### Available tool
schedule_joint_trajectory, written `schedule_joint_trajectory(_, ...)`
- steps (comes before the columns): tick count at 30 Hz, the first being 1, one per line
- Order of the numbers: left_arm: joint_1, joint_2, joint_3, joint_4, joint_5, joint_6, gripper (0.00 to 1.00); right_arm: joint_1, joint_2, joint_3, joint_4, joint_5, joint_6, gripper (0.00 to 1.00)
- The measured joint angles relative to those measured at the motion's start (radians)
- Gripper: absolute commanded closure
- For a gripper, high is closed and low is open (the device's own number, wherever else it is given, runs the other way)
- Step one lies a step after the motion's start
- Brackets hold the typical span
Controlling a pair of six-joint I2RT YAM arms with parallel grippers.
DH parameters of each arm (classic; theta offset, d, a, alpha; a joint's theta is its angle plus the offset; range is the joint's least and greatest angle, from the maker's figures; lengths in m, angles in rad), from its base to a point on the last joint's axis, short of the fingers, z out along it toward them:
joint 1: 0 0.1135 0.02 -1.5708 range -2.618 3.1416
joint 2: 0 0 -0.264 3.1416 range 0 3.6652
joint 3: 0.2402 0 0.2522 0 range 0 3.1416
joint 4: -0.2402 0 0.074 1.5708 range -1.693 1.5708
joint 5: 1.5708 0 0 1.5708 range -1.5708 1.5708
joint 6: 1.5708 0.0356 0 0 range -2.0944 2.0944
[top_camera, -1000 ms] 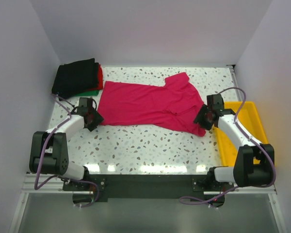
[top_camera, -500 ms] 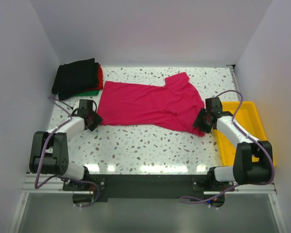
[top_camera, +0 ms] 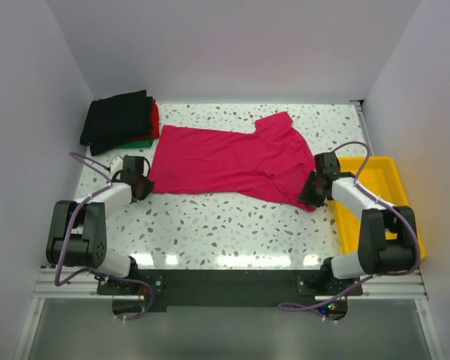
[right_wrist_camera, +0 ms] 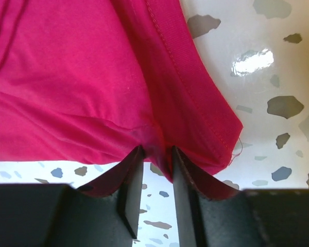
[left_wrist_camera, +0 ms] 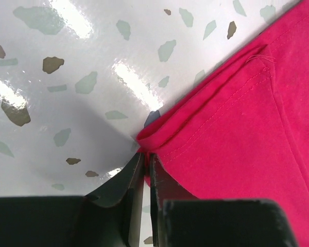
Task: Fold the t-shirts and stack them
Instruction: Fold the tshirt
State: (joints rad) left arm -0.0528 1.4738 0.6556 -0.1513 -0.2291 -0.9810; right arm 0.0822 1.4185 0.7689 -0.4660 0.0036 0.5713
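Note:
A magenta-pink t-shirt (top_camera: 232,161) lies spread flat across the middle of the speckled table. My left gripper (top_camera: 141,184) sits at its near left corner. In the left wrist view the jaws (left_wrist_camera: 146,157) are pinched almost together on the rolled hem corner of the pink t-shirt (left_wrist_camera: 237,128). My right gripper (top_camera: 313,187) is at the shirt's near right corner. There the jaws (right_wrist_camera: 157,152) hold a bunched fold of the pink t-shirt (right_wrist_camera: 92,77) between them. A stack of folded t-shirts (top_camera: 120,120), black on top with red and green edges showing, rests at the far left corner.
A yellow plastic tray (top_camera: 397,180) stands at the right edge of the table, just behind my right arm. White walls close in the left, right and far sides. The table's near edge runs along the arm bases.
Both grippers have stayed at the shirt's near corners and closed on the cloth. The shirt itself has not moved.

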Motion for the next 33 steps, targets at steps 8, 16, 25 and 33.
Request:
schedule_joint_trajectory(8, 0.0, 0.003, -0.016, 0.04, -0.02, 0.004, 1.0, 0.0, 0.038, -0.018, 0.006, -0.011, 0.004, 1.0)
schedule_joint_trajectory(16, 0.008, 0.002, 0.034, -0.093, -0.092, 0.007, 1.0, 0.001, -0.024, -0.017, -0.082, 0.008, 0.002, 1.0)
schedule_joint_trajectory(25, 0.077, -0.119, 0.033, -0.217, -0.114, 0.034, 1.0, 0.001, -0.193, -0.029, -0.19, 0.002, -0.004, 1.0)
schedule_joint_trajectory(33, 0.143, -0.269, -0.024, -0.271, -0.122, 0.057, 1.0, 0.002, -0.342, -0.078, -0.283, -0.105, 0.002, 1.0)
